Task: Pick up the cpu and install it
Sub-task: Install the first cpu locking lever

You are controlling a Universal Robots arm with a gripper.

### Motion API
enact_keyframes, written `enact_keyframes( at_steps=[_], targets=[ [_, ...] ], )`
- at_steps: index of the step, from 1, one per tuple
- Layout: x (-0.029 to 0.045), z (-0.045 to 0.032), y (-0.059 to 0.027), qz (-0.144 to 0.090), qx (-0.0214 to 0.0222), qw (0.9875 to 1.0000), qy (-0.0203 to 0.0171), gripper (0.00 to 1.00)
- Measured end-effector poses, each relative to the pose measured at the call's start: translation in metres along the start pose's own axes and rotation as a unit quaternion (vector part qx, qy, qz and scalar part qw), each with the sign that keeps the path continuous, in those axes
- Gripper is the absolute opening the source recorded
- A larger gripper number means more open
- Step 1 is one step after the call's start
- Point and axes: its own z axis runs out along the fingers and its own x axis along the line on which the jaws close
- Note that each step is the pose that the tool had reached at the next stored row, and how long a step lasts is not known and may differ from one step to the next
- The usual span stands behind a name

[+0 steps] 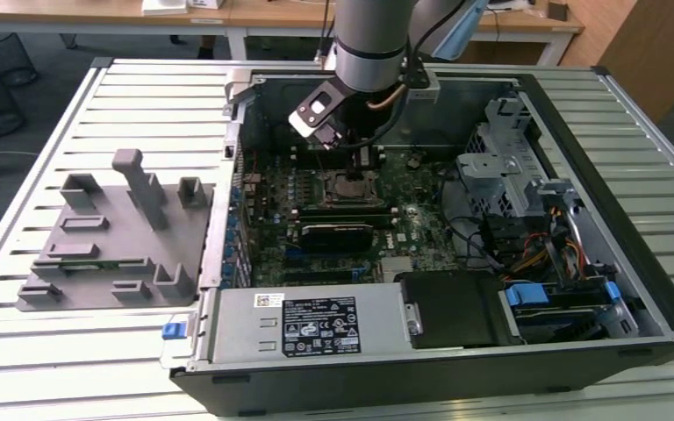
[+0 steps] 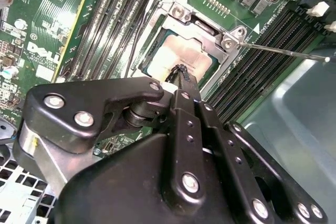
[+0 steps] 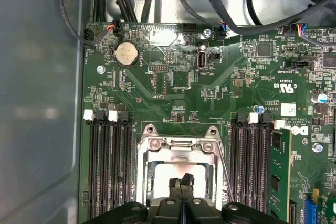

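White slatted surface (image 1: 68, 123): carries the open computer case and, on the exterior view's left of it, the grey tray.
Computer case (image 1: 431, 386): lies on its side with the panel off, motherboard exposed.
Arm (image 1: 372, 44): reaches down into the case over the upper part of the board.
Grey tray (image 1: 91, 254): upright blocks with a green memory module lying across them; no chip can be made out on it.
Motherboard (image 3: 173, 87): green, with memory slots on both sides of the socket.
End effector (image 2: 181, 72): fingers brought together with no gap showing and nothing clamped between them; the tips sit directly over the chip's top plate. Actual contact cannot be judged.
Socket frame (image 3: 181, 142): metal bracket surrounds the chip on all sides.
cpu (image 2: 184, 56): lies flat inside the socket, silver top plate facing up, and looks square to the frame. Pick-up and placement therefore appear complete.
Retention lever (image 2: 283, 51): thin rod standing clear over the memory slots, apparently unlatched. Locking of the socket appears to be outstanding.
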Motion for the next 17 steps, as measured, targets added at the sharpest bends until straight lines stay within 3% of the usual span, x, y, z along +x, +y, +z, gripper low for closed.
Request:
enact_keyframes(
  at_steps=[17],
  targets=[
    [0.0005,-0.0151,0.0001,0.0,0.0,1.0,0.0,0.11]
  ],
)
